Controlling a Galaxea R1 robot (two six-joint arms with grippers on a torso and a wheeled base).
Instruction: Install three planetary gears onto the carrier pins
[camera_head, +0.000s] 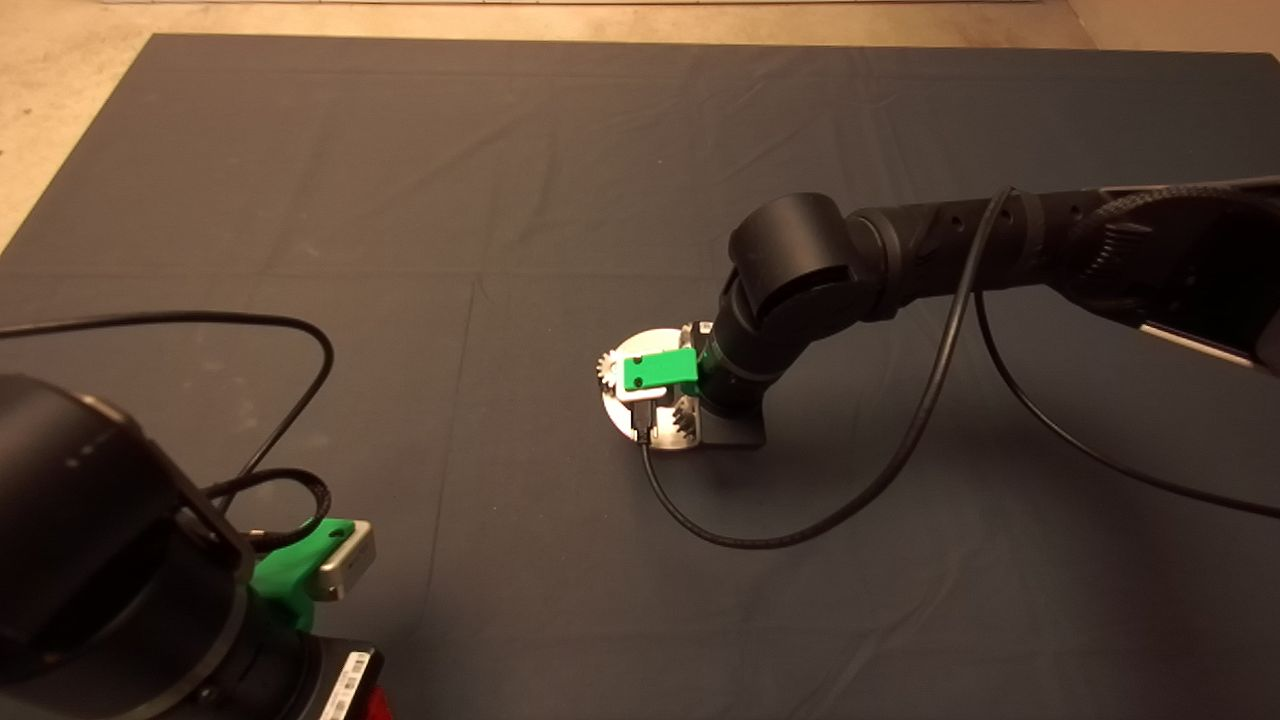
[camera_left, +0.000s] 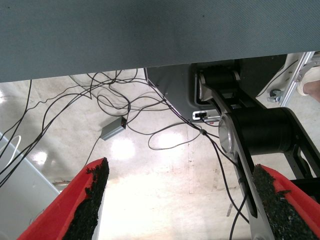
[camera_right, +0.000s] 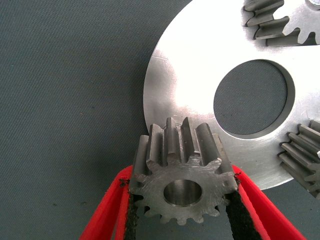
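Right gripper (camera_right: 182, 200) is clamping a grey gear (camera_right: 182, 172) at the disc (camera_right: 195, 75) rim, risking tilt-jamming on its hidden pin.

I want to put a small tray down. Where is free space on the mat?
The mat is bare along its far side and between the disc and the parked left gripper. It is crowded at the disc, under the right gripper holding a gear.

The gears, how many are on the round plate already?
Two gears already sit on the silver disc: one and another at its rim. The third gear is gripped between the right gripper fingers, at the disc's edge; whether it is on its pin is hidden. The left gripper waits open off the mat.
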